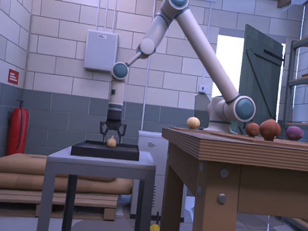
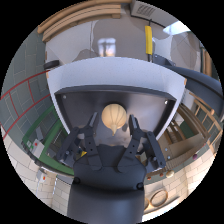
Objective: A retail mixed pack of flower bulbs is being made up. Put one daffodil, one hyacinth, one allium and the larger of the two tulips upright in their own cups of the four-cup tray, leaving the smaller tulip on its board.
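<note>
On the small grey table at the left sits the black four-cup tray (image 1: pixel 105 150), and a pale cream bulb (image 1: pixel 111 142) with a pointed tip stands upright in it (image 2: pixel 113 117). On the wooden bench to the right rest a pale round bulb (image 1: pixel 193 122), a small brown tulip bulb (image 1: pixel 252 129), a larger brown tulip bulb (image 1: pixel 269 129) and a purple bulb (image 1: pixel 294 133). My gripper (image 1: pixel 113 137) hangs straight down over the tray with its fingers on either side of the cream bulb (image 2: pixel 112 124). It is open and holds nothing.
The tray's raised rim surrounds the fingers. The wooden bench (image 1: pixel 243 158) stands close to the right of the grey table (image 1: pixel 95 167). A red extinguisher (image 1: pixel 16 128) and stacked sacks (image 1: pixel 45 174) lie by the left wall, and a shelf stands at far right.
</note>
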